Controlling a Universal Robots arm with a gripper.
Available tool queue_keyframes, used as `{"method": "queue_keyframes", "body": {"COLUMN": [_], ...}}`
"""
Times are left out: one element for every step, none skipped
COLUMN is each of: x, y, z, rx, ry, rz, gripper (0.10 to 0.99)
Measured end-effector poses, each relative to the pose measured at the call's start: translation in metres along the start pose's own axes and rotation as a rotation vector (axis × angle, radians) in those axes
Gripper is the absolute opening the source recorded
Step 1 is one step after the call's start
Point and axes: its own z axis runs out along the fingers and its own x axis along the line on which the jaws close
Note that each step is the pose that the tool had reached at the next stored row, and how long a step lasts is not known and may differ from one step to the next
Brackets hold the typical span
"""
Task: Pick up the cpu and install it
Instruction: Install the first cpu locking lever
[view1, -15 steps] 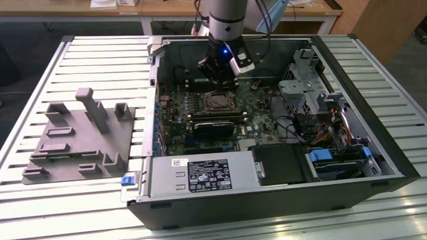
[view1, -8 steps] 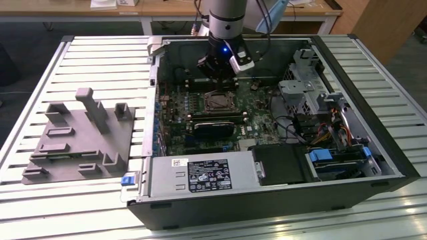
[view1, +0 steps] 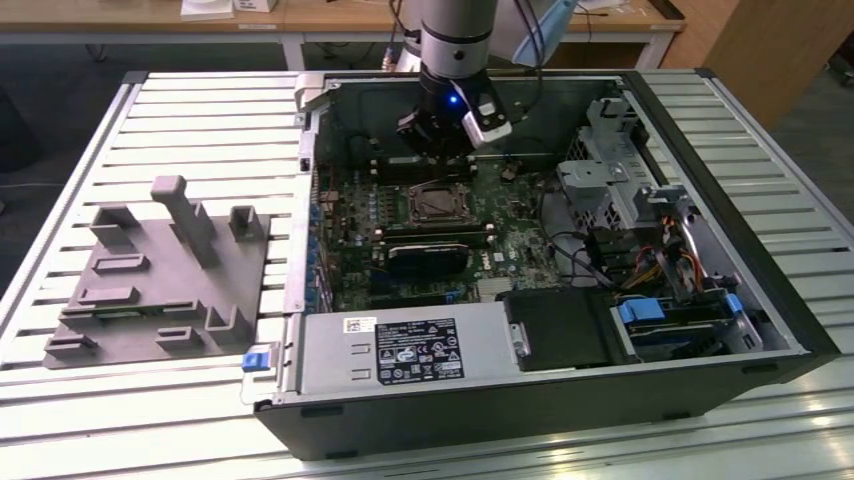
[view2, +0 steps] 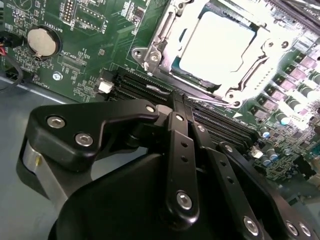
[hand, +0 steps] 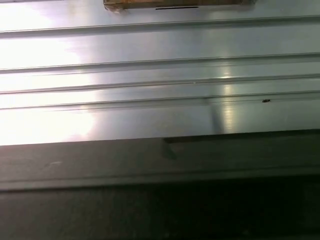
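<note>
The cpu (view2: 220, 45) is a bright silver square lying flat inside the motherboard socket (view2: 160, 55), whose metal frame stands around it. In the exterior view the socket (view1: 438, 203) is in the middle of the green board inside the open computer case (view1: 534, 410). My gripper (view1: 438, 158) hangs from the arm just behind the socket, a little above the board. In the second wrist view my gripper (view2: 177, 102) is shut, its black links meeting at the tip with nothing between them, a short way from the socket's edge.
A grey fixture block (view1: 160, 275) lies on the slatted table (hand: 160, 75) at the exterior view's left. Inside the case are memory slots (view2: 135, 87), a coin battery (view2: 41, 41), drive bays (view1: 607, 170), cables (view1: 667, 265) and the power supply (view1: 400, 350).
</note>
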Motion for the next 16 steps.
{"method": "queue_keyframes", "body": {"x": [-0.0002,-0.0005,-0.0009,-0.0014,-0.0018,-0.0021,-0.0025,-0.0029,-0.0035,-0.0041,-0.0049,-0.0056,-0.0064,-0.0074,-0.008,-0.0084], "y": [0.0,0.0,0.0001,0.0,-0.0002,-0.0006,-0.0013,-0.002,-0.0027,-0.0032,-0.0035,-0.0036,-0.0036,-0.0035,-0.0035,-0.0035], "z": [0.0001,0.0001,0.0002,0.0003,0.0003,0.0003,0.0003,0.0002,0.0002,0.0003,0.0005,0.0006,0.0007,0.0007,0.0009,0.0012], "rx": [-0.001,-0.002,-0.002,-0.002,-0.002,-0.002,-0.003,-0.003,-0.003,-0.003,-0.003,-0.003,-0.003,-0.003,-0.003,-0.004], "ry": [-0.0006,-0.0017,-0.0028,-0.0033,-0.0036,-0.0037,-0.0037,-0.0036,-0.0037,-0.0037,-0.0038,-0.0038,-0.0036,-0.0035,-0.0036,-0.0037], "rz": [-0.002,-0.003,-0.004,-0.005,-0.005,-0.005,-0.005,-0.005,-0.005,-0.005,-0.005,-0.005,-0.005,-0.005,-0.005,-0.005], "gripper": [0.106,0.106,0.106,0.106,0.106,0.106,0.106,0.106,0.106,0.106,0.106,0.106,0.106,0.106,0.106,0.106]}}
